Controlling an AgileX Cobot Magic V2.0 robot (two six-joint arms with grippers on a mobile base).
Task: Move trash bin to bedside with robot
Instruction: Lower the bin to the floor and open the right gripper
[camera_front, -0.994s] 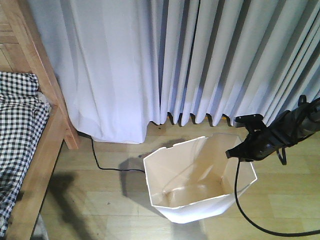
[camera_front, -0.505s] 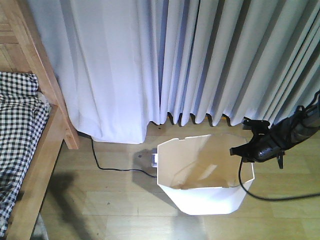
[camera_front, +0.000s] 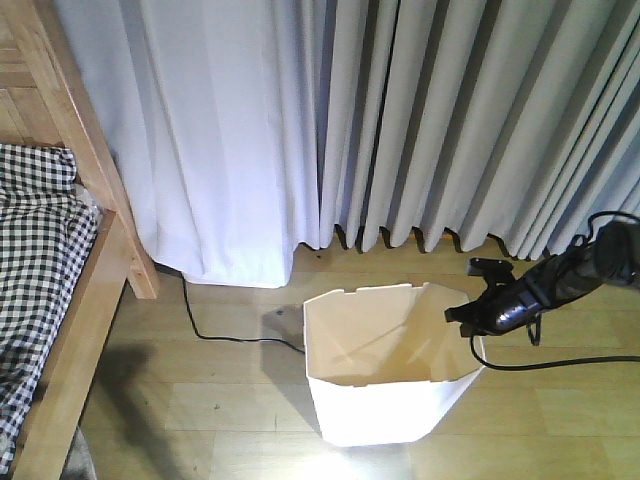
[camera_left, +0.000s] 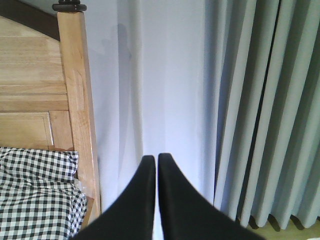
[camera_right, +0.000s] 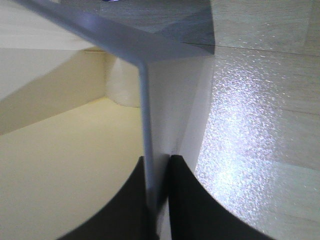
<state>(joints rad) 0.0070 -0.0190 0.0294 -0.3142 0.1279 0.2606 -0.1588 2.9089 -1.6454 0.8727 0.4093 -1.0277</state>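
Observation:
The white trash bin (camera_front: 370, 410) stands on the wood floor in front of the curtain, its cream inside showing. My right gripper (camera_front: 462, 313), on a slim black arm, is shut on the bin's right rim. In the right wrist view the gripper (camera_right: 157, 160) pinches the thin bin wall (camera_right: 144, 100), one finger inside and one outside. The bed is at the left, with its light-brown wooden frame (camera_front: 95, 290) and gingham bedding (camera_front: 35, 260). My left gripper (camera_left: 156, 160) is shut and empty in the air, facing the curtain beside the bedpost (camera_left: 75, 100).
Pale pleated curtains (camera_front: 400, 120) hang to the floor behind the bin. A thin black cable (camera_front: 215, 335) runs on the floor from under the curtain towards the bin. The arm's own black cable (camera_front: 560, 362) trails to the right. Wood floor lies between bed and bin.
The bin swung right and turned, then came back left towards the bed, still held at its rim. The right arm has moved left and dropped with it.

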